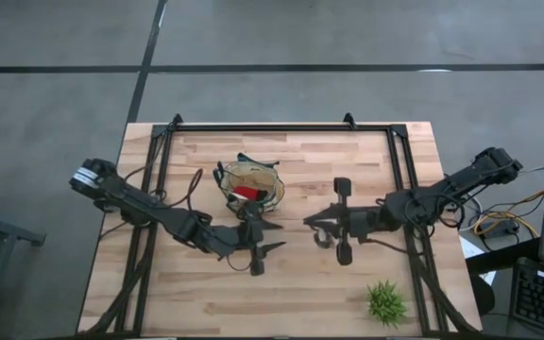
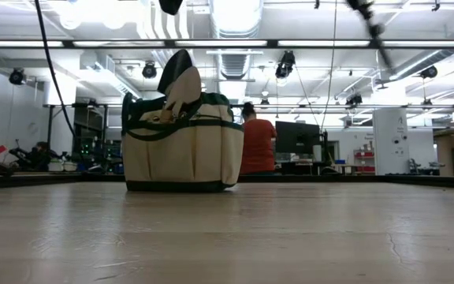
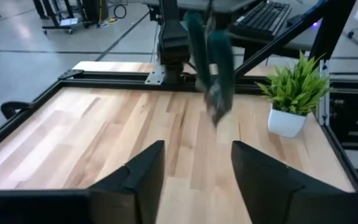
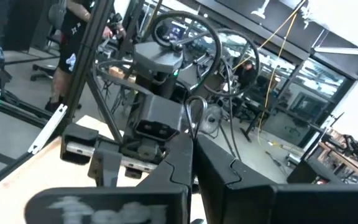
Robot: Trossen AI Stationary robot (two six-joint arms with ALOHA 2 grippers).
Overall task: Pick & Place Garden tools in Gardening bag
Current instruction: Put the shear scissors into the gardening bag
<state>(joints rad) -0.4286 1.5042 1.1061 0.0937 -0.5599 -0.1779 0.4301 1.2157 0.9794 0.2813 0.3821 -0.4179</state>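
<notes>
The tan gardening bag [image 1: 250, 184] with green trim stands at the table's middle far part, a small red item [image 1: 246, 192] inside it; it also shows in the low view [image 2: 181, 146]. My left gripper [image 1: 277, 237] is open and empty just on the bag's near side, pointing toward the table's right. My right gripper [image 1: 314, 225] faces it from the right and is shut on the green-handled pruners [image 3: 217, 68], which hang above the table. The trowels and shears do not show. My right gripper holds the pruners by the upper end of their green handles [image 3: 211, 25]; the picture's top edge cuts off the place of contact. The fingers come level from the table's right. The pruners hang below them, blade tip [image 3: 216, 115] down, clear of the table.
A green spiky plant in a white pot [image 1: 385, 302] stands near the table's near right corner. A black frame [image 1: 281, 126] runs round the table's far and side edges. Bare wood lies between the two grippers and toward the near edge. A person [image 2: 257, 142] stands in the room behind.
</notes>
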